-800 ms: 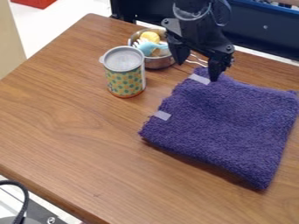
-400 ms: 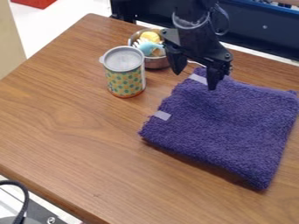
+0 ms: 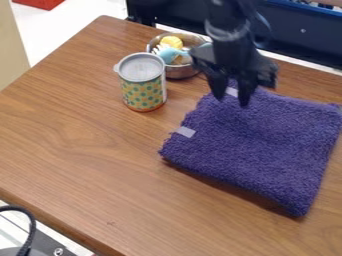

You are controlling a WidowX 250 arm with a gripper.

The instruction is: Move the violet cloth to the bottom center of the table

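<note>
Two fingers (image 3: 246,90) of the black gripper (image 3: 231,100) are parted by a small gap, pointed downward, and nothing can be seen gripped between them; whether the cloth is touched by their tips cannot be told. The gripper is placed over the far left corner of the violet cloth (image 3: 257,145), and part of a pale tag (image 3: 232,92) is seen between the fingers. From the top edge of the view, the black arm (image 3: 230,30) is brought down to it.

The cloth is spread roughly square on the right side of the tabletop (image 3: 80,135), with one corner pointed toward the near right. A second pale tag (image 3: 186,132) is borne on its left edge.

To the left of the cloth, and apart from it, a patterned can (image 3: 143,93) with a grey lid (image 3: 141,67) is stood upright. Beyond the can, a metal bowl (image 3: 179,72) is partly hidden by the arm; in it are held a yellow item (image 3: 171,41) and a light blue one (image 3: 170,53). Past the tabletop's near left edge, a black cable (image 3: 29,227) is seen curved.
</note>
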